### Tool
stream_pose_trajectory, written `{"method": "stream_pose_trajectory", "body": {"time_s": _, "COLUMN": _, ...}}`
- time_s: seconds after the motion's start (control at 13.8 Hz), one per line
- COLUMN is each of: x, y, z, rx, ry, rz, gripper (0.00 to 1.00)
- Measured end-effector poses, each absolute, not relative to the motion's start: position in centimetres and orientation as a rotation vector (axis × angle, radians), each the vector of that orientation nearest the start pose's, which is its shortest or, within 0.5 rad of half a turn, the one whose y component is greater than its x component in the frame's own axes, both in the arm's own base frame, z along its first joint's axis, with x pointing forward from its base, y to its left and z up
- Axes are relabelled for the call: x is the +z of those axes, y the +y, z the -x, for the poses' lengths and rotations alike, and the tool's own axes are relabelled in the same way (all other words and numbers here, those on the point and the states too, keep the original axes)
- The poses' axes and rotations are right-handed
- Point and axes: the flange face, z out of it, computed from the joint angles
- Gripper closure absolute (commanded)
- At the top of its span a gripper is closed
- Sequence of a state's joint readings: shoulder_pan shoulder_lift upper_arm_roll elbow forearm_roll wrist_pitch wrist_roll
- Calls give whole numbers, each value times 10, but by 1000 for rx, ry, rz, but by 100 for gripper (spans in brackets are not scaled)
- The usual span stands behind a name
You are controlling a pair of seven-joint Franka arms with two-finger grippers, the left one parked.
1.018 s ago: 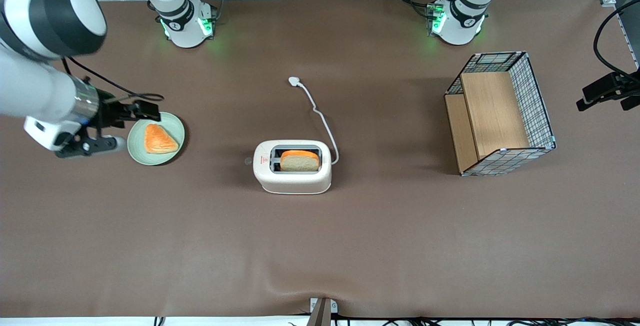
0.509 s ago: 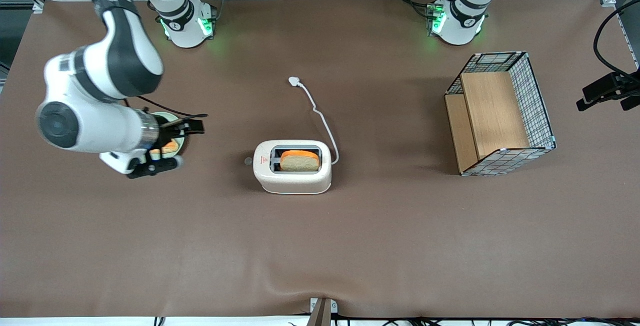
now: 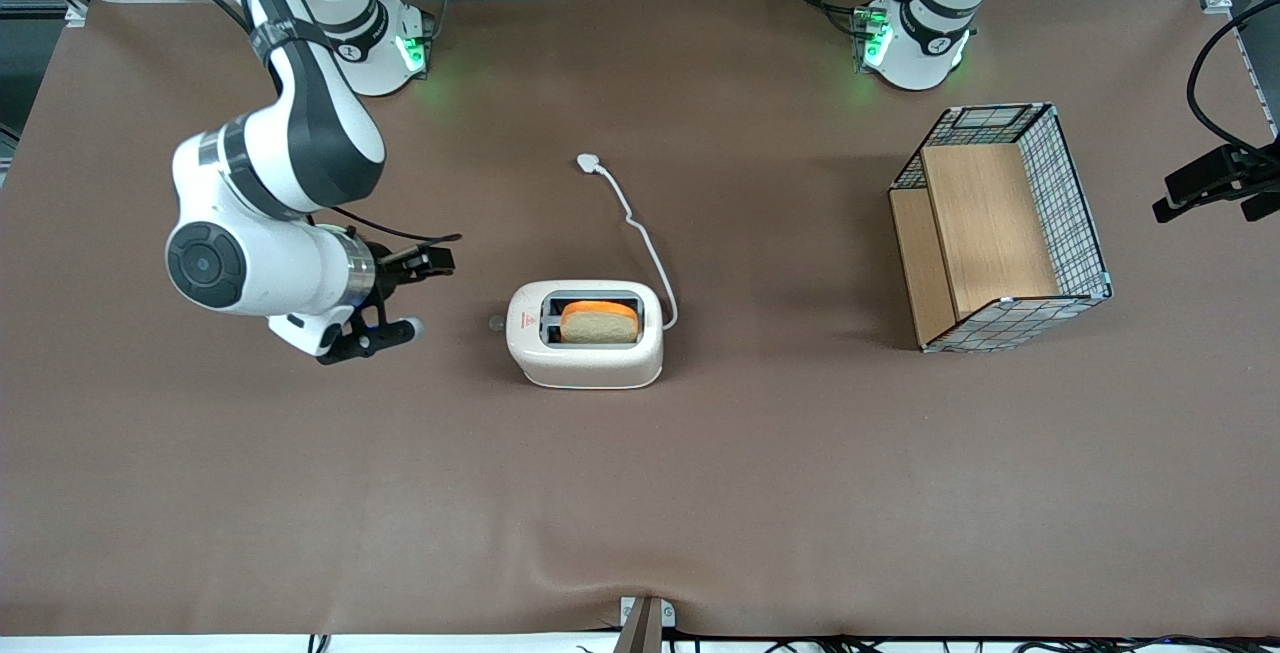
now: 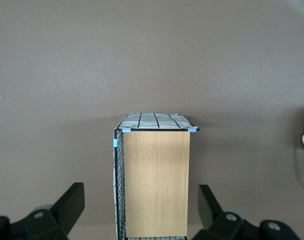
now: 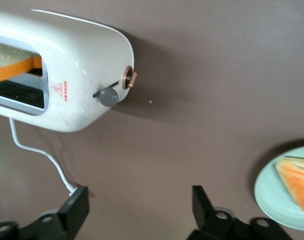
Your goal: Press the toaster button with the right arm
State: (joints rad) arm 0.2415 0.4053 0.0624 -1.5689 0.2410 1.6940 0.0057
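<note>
My right arm (image 3: pixel 270 153) reaches out from its base, elbow bent, forearm turned sideways low over the bench. My end effector (image 3: pixel 405 295) points steeply down at the bench, its two fingers (image 5: pixel 74 207) spread wide apart, gripping nothing and touching nothing.

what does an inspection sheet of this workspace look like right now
surface: brown table cover, a wrinkle at its near edge
job's things: toaster upright, bread slice in one slot; button on its end wall, untouched
clutter: wire-and-wood basket toward the parked arm's end; green plate with a pastry
grippers: pincer open, beside the toaster's button end, apart from it
cables: white cord loose, unplugged
surroundings: equipment racks above the table edge
</note>
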Motion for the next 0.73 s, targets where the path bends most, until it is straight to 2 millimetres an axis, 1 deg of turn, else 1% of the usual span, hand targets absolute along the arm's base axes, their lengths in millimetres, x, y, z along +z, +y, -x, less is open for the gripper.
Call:
{"method": "stream_pose_trajectory", "body": {"time_s": 0.22, "x": 368, "y": 223, "z": -613, "rx": 441, "ry": -311, "rz": 2836, "gripper": 100}}
{"method": "stream_pose_trajectory", "body": {"time_s": 0.36, "x": 360, "y": 231, "z": -618, "rx": 404, "ry": -293, "rz": 2817, "gripper": 100}}
{"method": "stream_pose_trajectory", "body": {"time_s": 0.51, "x": 354, "y": 232, "z": -623, "rx": 366, "ry": -273, "rz": 2809, "gripper": 100}}
{"method": "stream_pose_trajectory", "body": {"time_s": 0.73, "x": 339, "y": 233, "z": -627, "rx": 365, "ry": -250, "rz": 2800, "gripper": 100}}
